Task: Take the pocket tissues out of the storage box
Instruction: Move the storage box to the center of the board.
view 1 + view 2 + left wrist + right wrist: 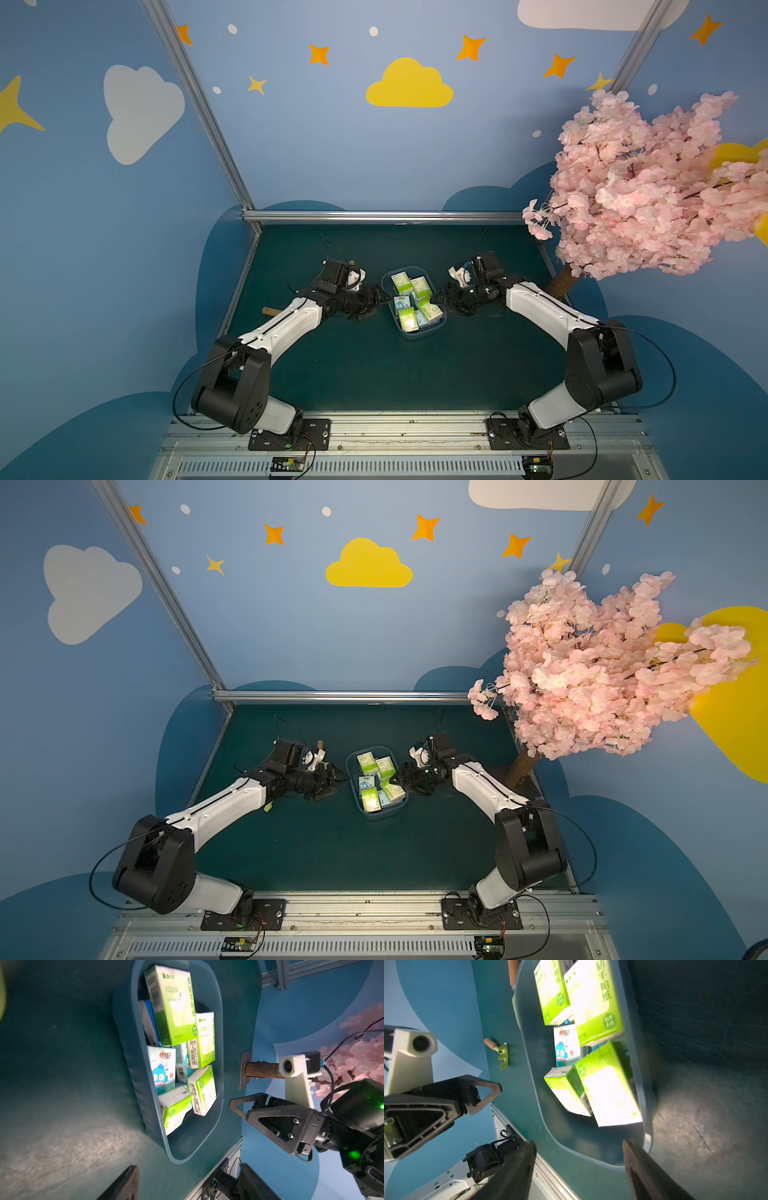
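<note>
Green table (374,374): no pack lies on it, so, as I judge it, the job is barely begun. The left gripper (376,298), jaws apart and empty, sits at nine o'clock of the box (415,335). The tissues (417,300) lie heaped inside. The right gripper (436,297), likewise apart, sits at three o'clock.

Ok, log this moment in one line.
left gripper: open, beside box | right gripper: open, at box rim | tissue packs: in box, none held
</note>
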Robot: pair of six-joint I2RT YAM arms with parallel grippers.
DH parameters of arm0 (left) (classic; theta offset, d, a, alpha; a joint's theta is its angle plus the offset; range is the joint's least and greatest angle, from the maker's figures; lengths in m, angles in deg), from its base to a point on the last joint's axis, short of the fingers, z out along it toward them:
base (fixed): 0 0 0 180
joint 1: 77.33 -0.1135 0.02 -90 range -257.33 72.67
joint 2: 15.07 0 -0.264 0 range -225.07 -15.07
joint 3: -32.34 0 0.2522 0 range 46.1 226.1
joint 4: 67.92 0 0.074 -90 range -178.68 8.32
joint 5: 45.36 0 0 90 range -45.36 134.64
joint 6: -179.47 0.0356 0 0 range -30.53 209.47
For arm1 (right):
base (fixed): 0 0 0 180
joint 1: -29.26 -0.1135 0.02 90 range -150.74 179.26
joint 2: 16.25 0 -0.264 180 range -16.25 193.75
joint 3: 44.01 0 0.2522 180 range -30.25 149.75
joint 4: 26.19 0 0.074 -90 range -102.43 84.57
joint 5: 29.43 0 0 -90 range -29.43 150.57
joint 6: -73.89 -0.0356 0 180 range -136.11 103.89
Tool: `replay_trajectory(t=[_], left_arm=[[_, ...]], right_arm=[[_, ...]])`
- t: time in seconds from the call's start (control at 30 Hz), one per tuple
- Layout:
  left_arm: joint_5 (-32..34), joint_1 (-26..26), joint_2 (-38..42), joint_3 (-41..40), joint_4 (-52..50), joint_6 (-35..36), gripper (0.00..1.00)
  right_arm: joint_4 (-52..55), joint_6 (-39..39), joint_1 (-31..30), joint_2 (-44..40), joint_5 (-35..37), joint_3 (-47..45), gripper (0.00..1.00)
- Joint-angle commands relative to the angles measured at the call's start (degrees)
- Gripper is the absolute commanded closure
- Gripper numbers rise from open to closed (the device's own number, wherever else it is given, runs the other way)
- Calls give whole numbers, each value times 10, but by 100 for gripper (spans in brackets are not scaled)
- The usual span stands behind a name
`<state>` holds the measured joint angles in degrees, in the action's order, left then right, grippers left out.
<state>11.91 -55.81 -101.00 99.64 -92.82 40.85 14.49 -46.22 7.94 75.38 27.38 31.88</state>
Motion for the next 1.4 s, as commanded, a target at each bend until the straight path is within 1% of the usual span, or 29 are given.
replay_trajectory(t=[0.0,0.13,0.27,0.37,0.6,0.77,0.9,1.0,1.1,1.37], left_arm=[[-6,9,-31,30,8,-13,29],[5,14,-68,56,-8,-6,31],[-9,20,-106,77,-7,-2,39],[-4,25,-129,91,-18,2,43],[-14,28,-168,115,-18,1,54],[-11,28,-188,131,-27,3,64],[-3,28,-200,149,-38,8,68],[8,28,-210,170,-49,13,70],[18,25,-224,196,-65,19,71],[24,0,-271,274,-106,43,72]], right_arm=[[12,-14,1,21,21,33,32],[38,4,2,38,53,59,34],[62,30,3,42,92,68,34],[64,37,13,60,81,67,35],[67,53,18,107,40,92,43],[67,57,18,136,22,109,56],[67,58,18,154,11,127,76],[67,56,17,167,6,144,84],[66,53,17,184,-2,167,86],[46,24,10,230,-10,215,85]])
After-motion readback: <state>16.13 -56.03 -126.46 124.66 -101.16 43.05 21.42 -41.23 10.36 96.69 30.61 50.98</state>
